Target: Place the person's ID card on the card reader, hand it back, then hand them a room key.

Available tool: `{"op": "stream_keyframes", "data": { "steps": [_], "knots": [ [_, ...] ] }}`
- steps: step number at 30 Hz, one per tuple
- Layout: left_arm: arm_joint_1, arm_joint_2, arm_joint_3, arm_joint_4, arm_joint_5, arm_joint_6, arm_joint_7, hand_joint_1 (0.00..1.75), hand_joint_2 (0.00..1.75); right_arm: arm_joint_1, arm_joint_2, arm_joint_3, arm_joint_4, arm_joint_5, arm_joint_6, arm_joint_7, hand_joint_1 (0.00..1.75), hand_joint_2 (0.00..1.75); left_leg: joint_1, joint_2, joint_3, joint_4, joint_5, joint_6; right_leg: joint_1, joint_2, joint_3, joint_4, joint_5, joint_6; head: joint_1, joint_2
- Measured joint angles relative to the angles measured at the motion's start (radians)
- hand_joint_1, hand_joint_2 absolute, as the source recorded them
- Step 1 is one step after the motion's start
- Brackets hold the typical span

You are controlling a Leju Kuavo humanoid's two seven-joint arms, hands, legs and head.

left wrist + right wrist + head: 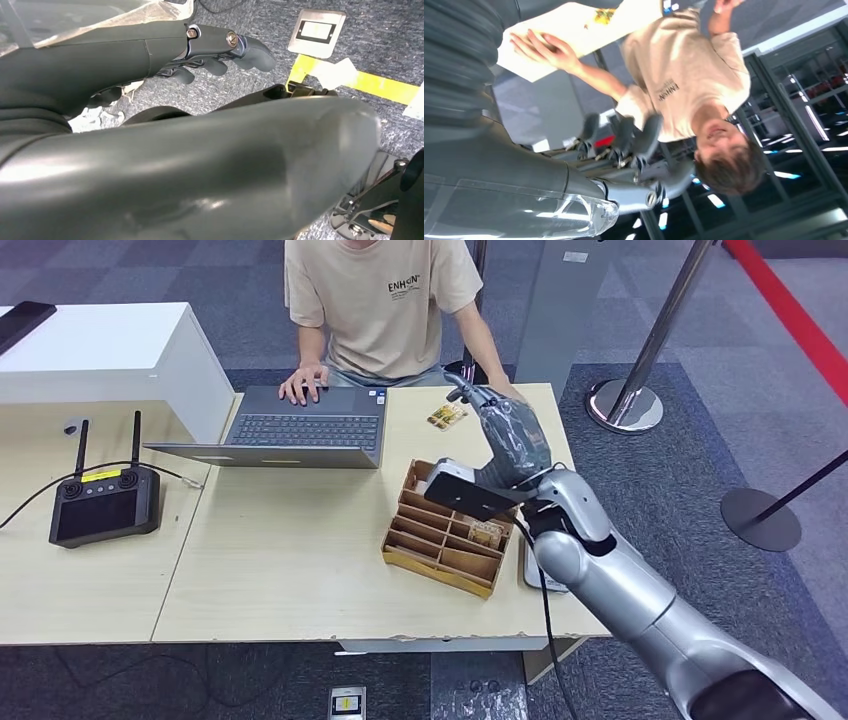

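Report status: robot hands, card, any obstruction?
Right robot hand up toward person, fingers apart, empty. Left robot hand hangs low, empty. Small card lies on table beside laptop. Wooden tray sits under right wrist.

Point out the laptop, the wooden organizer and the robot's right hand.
laptop (306, 429): head view, on its keyboard.
wooden organizer (436, 547): head view, on a front compartment divider.
right hand (512, 440): head view, on the back of the hand.

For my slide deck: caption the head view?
Right hand raised over the wooden organizer, opposite a person at a laptop.
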Motion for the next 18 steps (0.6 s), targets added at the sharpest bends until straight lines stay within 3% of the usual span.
{"op": "stream_keyframes", "data": {
  "steps": [2, 18],
  "knots": [
    [0.002, 0.000, 0.000, 0.000, 0.002, 0.000, -0.001, 0.00, 0.00, 0.022, -0.006, -0.002, -0.011, 0.013, -0.006, 0.015, 1.70, 1.75, 0.000, 0.000, 0.000, 0.000, 0.000, 0.000, 0.000, 0.000, 0.000, 0.000, 0.000, 0.000, 0.000, 0.000],
    [0.008, 0.003, 0.000, 0.000, -0.002, -0.002, 0.006, 0.00, 0.00, 0.148, -0.048, -0.031, -0.096, 0.059, 0.005, 0.064, 1.75, 1.75, 0.000, 0.000, 0.000, 0.000, 0.000, 0.000, 0.000, 0.000, 0.000, 0.000, 0.000, 0.000, 0.000, 0.000]
  ]
}}
